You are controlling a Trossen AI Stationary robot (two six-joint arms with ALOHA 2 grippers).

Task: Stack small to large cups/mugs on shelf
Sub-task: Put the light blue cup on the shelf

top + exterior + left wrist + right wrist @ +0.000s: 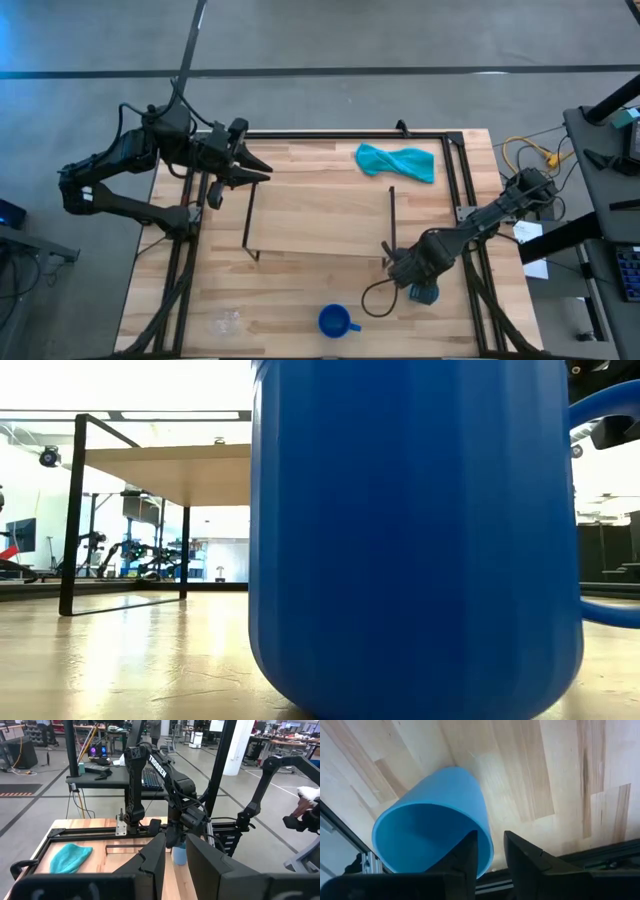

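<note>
The light blue handleless cup [427, 293] is near the table's right rail, and my right gripper [491, 857] is closing on its rim. The dark blue handled mug [337, 321] stands at the near edge and fills the low view [415, 540]. The clear glass mug [228, 322] stands near the near-left corner. The light-wood shelf [320, 225] stands mid-table on black wire legs. My left gripper [262, 172] is open and hovers by the table's far-left corner, touching nothing. My right gripper is closing on the light blue cup's rim wall [487, 851] but does not hold it yet. One finger [467, 857] is inside the cup and the other finger [522, 860] outside, coming from above at a slant. Whether the cup's base still stands on the table, I cannot tell.
A teal cloth [395, 162] lies at the far side of the table. A black metal frame [455, 190] runs along the table's edges, close beside the light blue cup. Bare wood lies between the shelf and the near edge.
</note>
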